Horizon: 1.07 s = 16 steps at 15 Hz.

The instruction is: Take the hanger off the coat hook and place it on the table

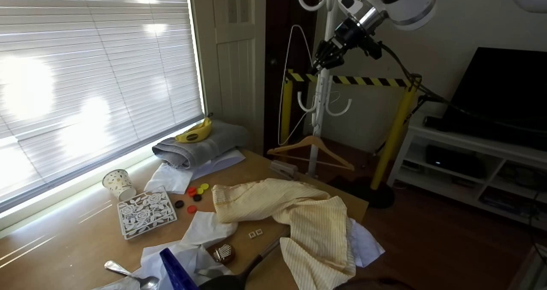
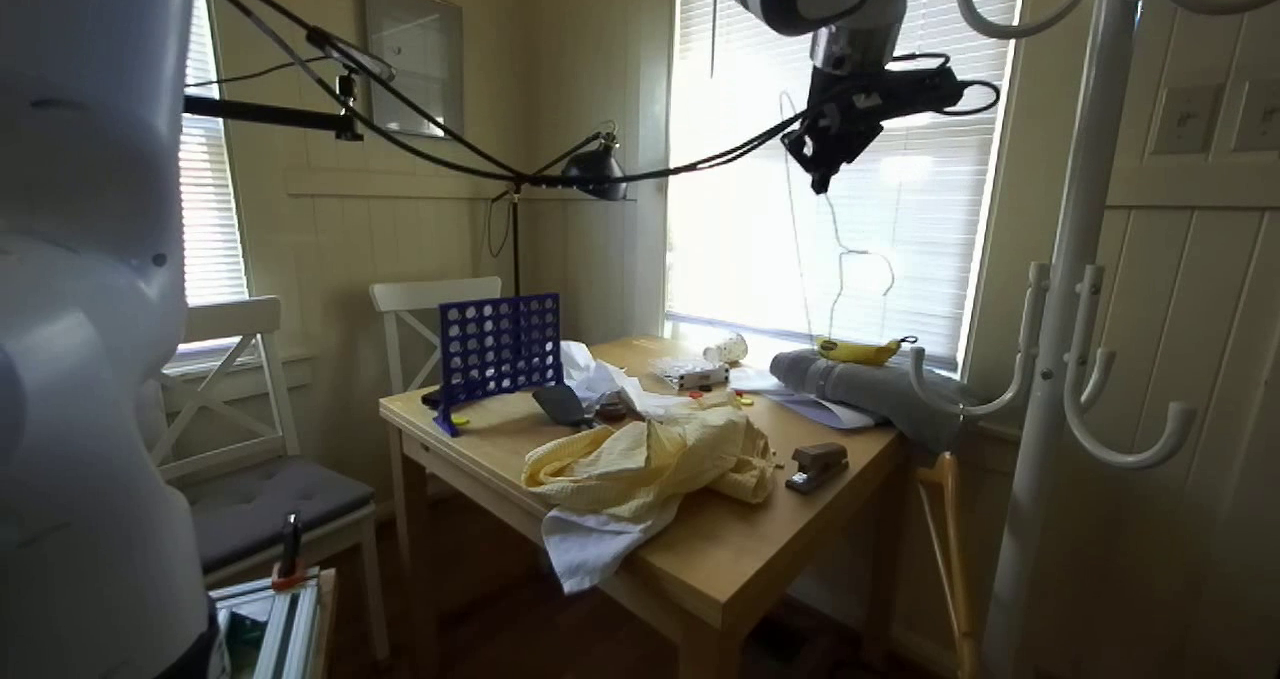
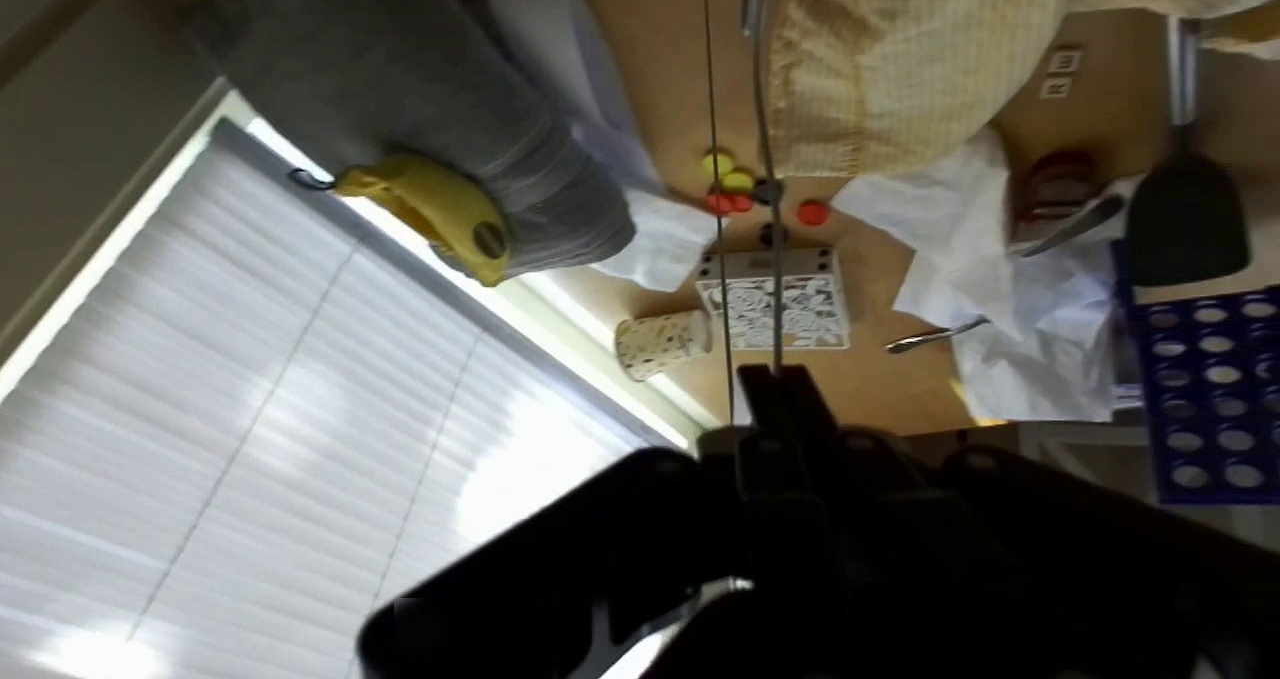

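In an exterior view, left to right: table (image 2: 750, 549), below the gripper (image 2: 821, 181); wire hanger (image 2: 846, 252), clamped in the closed gripper, extending left of and below it, long axis near vertical; coat hook (image 2: 1015, 30), right of the gripper, apart. Judged next: lower, tilting flat.

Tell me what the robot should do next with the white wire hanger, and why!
Probably guide the white wire hanger lower, toward the table: the gripper looks shut on it, and in an exterior view it hangs in the air, clear of the coat hooks.
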Tool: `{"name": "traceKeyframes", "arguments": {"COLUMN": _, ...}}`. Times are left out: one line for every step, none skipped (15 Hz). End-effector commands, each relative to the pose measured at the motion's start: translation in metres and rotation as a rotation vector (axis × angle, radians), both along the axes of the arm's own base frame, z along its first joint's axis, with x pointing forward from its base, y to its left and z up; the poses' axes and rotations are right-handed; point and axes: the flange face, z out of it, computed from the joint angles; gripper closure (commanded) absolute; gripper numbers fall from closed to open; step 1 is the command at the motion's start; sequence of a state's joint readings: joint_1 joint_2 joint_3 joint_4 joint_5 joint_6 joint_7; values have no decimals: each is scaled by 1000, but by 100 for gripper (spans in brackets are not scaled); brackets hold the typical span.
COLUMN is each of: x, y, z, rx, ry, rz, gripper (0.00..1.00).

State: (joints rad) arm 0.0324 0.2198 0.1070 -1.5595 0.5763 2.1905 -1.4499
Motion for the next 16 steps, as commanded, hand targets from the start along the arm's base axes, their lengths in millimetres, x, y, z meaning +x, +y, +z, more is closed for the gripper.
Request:
{"name": "traceKeyframes", "arguments": {"x": 28, "y": 24, "z": -27, "rx": -36, "ry": 132, "rz": 90, "gripper": 99}}
{"name": "traceKeyframes", "arguments": {"x": 35, "y": 29, "z": -39, "rx": -40, "ry": 187, "rz": 113, "gripper": 99}}
{"name": "traceKeyframes", "arguments": {"x": 41, "y": 33, "z": -50, "rx": -50, "ry": 232, "rz": 124, "gripper": 99}}
{"name": "traceKeyframes", "arguments": {"x": 46, "y": 36, "z": -63, "rx": -53, "ry": 282, "rz": 135, "gripper": 99}}
{"name": "traceKeyframes", "arguments": {"x": 51, "y": 37, "z": -74, "rx": -58, "ry": 327, "rz": 144, "gripper": 99}}
{"name": "traceKeyframes", "arguments": {"x": 56, "y": 35, "z": -81, "rx": -60, "ry": 357, "rz": 144, "gripper": 99}}
{"name": "traceKeyframes", "arguments": {"x": 61, "y": 26, "z": -80, "rx": -38, "ry": 366, "rz": 143, "gripper": 99}}
{"name": "traceKeyframes", "arguments": {"x": 43, "y": 34, "z": -81, "rx": -41, "ry": 333, "rz": 151, "gripper": 99}}
{"name": "traceKeyframes", "arguments": {"x": 48, "y": 32, "z": -87, "rx": -37, "ry": 340, "rz": 150, "gripper": 97}}
{"name": "traceKeyframes", "arguments": {"x": 49, "y": 31, "z": -90, "rx": -36, "ry": 344, "rz": 148, "gripper": 97}}
{"name": "traceKeyframes", "arguments": {"x": 48, "y": 32, "z": -89, "rx": -35, "ry": 343, "rz": 148, "gripper": 97}}
{"name": "traceKeyframes", "arguments": {"x": 48, "y": 33, "z": -88, "rx": -34, "ry": 340, "rz": 151, "gripper": 99}}
{"name": "traceKeyframes", "arguments": {"x": 45, "y": 35, "z": -84, "rx": -46, "ry": 304, "rz": 134, "gripper": 99}}
{"name": "traceKeyframes", "arguments": {"x": 50, "y": 44, "z": -86, "rx": -73, "ry": 275, "rz": 123, "gripper": 99}}
{"name": "traceKeyframes", "arguments": {"x": 56, "y": 54, "z": -85, "rx": -108, "ry": 246, "rz": 114, "gripper": 99}}
{"name": "traceKeyframes", "arguments": {"x": 62, "y": 74, "z": -83, "rx": -178, "ry": 207, "rz": 106, "gripper": 99}}
